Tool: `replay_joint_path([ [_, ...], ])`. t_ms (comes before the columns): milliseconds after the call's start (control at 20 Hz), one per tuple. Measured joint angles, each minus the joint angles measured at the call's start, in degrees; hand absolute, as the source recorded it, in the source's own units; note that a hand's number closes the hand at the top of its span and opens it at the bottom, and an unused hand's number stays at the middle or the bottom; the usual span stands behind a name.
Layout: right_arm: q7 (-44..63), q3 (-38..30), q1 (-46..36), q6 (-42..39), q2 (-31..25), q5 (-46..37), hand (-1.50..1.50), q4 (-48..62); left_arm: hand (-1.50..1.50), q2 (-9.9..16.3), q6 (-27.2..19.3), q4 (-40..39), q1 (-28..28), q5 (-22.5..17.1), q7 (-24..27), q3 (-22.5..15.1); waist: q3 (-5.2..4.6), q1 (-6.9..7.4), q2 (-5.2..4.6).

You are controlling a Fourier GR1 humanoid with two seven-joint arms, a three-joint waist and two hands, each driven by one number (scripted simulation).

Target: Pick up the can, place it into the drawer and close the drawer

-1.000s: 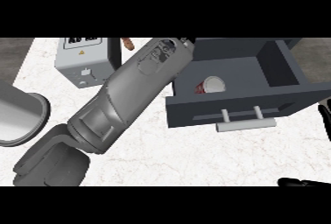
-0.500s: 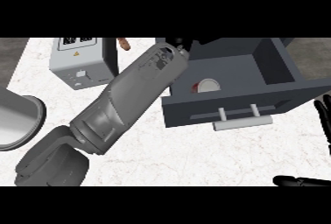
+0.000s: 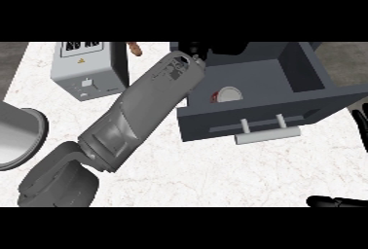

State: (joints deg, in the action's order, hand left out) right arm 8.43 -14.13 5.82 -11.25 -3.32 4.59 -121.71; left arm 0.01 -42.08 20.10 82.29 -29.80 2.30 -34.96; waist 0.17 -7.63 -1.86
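Head view shows your can (image 3: 229,95) lying inside the open drawer (image 3: 302,73). It looks light, hard and smooth. Your left hand (image 3: 193,48) is mostly hidden, so you cannot tell its fingers.

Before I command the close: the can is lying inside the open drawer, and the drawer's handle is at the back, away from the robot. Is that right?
Not quite. The can does lie inside the open drawer, but the head view shows the pale handle on the drawer's front panel, facing the robot, not at the back. The left forearm reaches up past the drawer's left side.
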Motion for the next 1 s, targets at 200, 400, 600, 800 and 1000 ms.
replay_joint_path([
  [200,0.3,-0.4,-1.0,0.2,-0.4,0.3,-1.50,-0.1,-1.50,0.0,-1.6,0.7,-1.2,-1.4,1.1,-0.8,-0.01,-0.02,0.00],
  [400,-0.7,0.0,-1.2,0.3,-1.3,-2.3,-1.50,-1.3,-1.50,0.0,-2.9,1.0,-1.6,-2.9,1.9,-0.9,-0.04,0.09,0.01],
  [600,-2.9,0.8,-0.9,0.2,-3.3,-7.9,-1.50,-3.4,-1.50,0.0,-3.0,1.2,-1.0,-4.7,2.1,-0.1,-0.06,0.36,0.07],
  [800,-4.2,2.0,-1.7,-0.4,-5.5,-12.4,-1.50,-4.7,-1.50,0.0,-2.4,1.5,-0.4,-6.7,2.6,0.6,-0.08,0.83,0.12],
  [1000,-5.2,4.4,-1.7,-0.4,-6.6,-17.8,-1.50,-6.4,-1.50,0.0,-3.2,3.2,-0.6,-8.5,3.9,1.0,-0.10,1.88,0.47],
])
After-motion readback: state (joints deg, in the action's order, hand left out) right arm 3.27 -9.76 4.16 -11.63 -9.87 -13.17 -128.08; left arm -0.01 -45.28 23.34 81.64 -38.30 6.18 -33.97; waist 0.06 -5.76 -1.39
